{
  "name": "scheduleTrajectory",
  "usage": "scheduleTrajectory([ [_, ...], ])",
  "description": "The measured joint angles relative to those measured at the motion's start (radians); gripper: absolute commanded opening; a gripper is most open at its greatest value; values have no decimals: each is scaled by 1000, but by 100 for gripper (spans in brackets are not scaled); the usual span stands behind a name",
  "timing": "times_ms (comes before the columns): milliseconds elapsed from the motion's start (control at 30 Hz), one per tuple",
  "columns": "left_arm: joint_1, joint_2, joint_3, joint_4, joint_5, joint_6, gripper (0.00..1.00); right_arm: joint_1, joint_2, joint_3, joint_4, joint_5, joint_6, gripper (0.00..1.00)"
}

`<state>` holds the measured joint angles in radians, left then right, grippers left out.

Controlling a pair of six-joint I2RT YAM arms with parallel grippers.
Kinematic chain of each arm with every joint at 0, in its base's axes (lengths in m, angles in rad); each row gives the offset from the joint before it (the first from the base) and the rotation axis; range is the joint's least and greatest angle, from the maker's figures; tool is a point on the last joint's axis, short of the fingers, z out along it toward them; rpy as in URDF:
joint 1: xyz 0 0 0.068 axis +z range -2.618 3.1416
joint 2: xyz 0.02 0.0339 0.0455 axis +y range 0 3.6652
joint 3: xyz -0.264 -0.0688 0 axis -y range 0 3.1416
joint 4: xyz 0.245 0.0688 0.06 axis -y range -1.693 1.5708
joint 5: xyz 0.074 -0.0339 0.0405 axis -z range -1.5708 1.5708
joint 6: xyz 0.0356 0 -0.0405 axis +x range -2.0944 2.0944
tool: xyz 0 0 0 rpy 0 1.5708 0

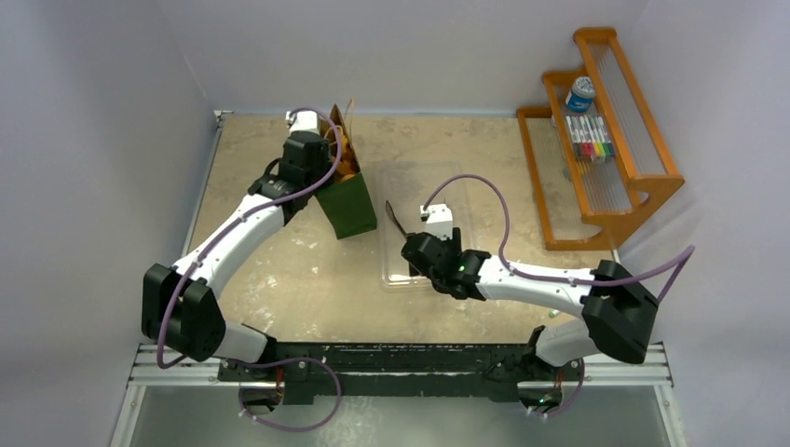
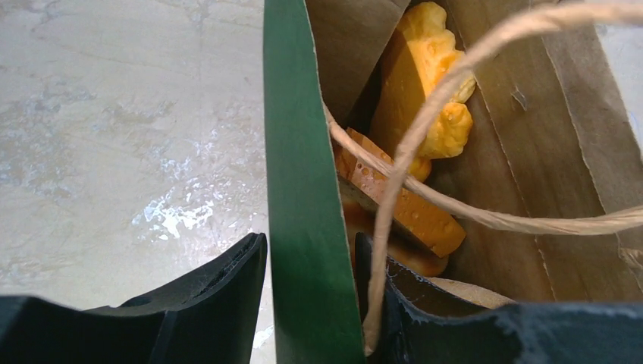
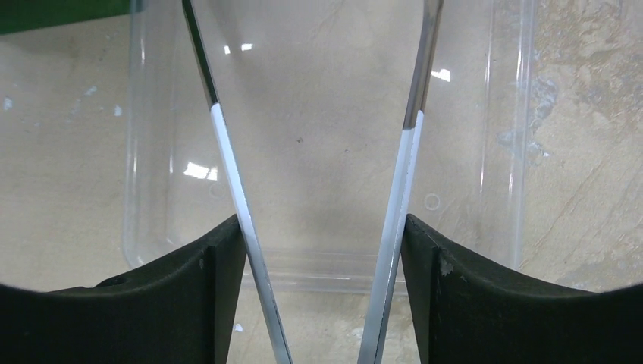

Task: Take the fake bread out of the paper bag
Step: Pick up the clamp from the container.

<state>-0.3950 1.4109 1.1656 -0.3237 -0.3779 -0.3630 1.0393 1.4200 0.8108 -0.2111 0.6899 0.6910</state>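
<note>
The dark green paper bag (image 1: pixel 349 207) stands tilted at the table's back left, mouth up. My left gripper (image 1: pixel 324 156) is shut on its top edge: in the left wrist view (image 2: pixel 309 243) one finger is outside the green wall (image 2: pixel 299 152) and one is inside, next to a string handle (image 2: pixel 425 129). The fake bread (image 2: pixel 425 76) lies inside, an orange-golden lumpy piece over a tan crusted slice (image 2: pixel 402 205); its orange tops show at the bag's mouth (image 1: pixel 347 154). My right gripper (image 1: pixel 416 246) (image 3: pixel 324 227) is shut on the metal tongs (image 3: pixel 227 152), which stand open over the tray.
A clear plastic tray (image 1: pixel 466 186) (image 3: pixel 508 114) lies mid-table, right of the bag. The tongs' dark tips (image 1: pixel 395 223) point toward the bag. An orange wooden rack (image 1: pixel 643 177) at the back right holds markers (image 1: pixel 589 137) and a blue jar (image 1: pixel 580 93) with a whitish lid. Walls close the sides.
</note>
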Motion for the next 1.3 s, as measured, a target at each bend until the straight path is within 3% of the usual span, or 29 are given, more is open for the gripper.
scheduleTrajectory([
  [200,0,18,0,15,13,-1,46,0,-51,0,-5,-5,-23,5],
  [267,0,20,0,22,15,-1,46,0,-54,0,-10,-8,-31,5],
  [333,0,22,0,27,17,-2,46,0,-54,-2,-13,-16,-38,14],
  [433,0,27,0,33,22,-3,46,0,-54,-10,-11,-32,-50,57],
  [467,0,28,0,36,24,-3,46,0,-50,-14,-8,-37,-58,67],
  [567,0,32,0,46,29,-3,46,-1,-14,-14,8,-56,-73,82],
  [833,0,42,0,58,34,-11,46,-32,158,-14,84,-134,-95,84],
  [1033,0,42,0,58,35,-11,46,-58,183,-14,139,-163,-105,99],
  [1300,0,45,0,58,35,-11,46,-97,203,15,145,-161,-113,100],
])
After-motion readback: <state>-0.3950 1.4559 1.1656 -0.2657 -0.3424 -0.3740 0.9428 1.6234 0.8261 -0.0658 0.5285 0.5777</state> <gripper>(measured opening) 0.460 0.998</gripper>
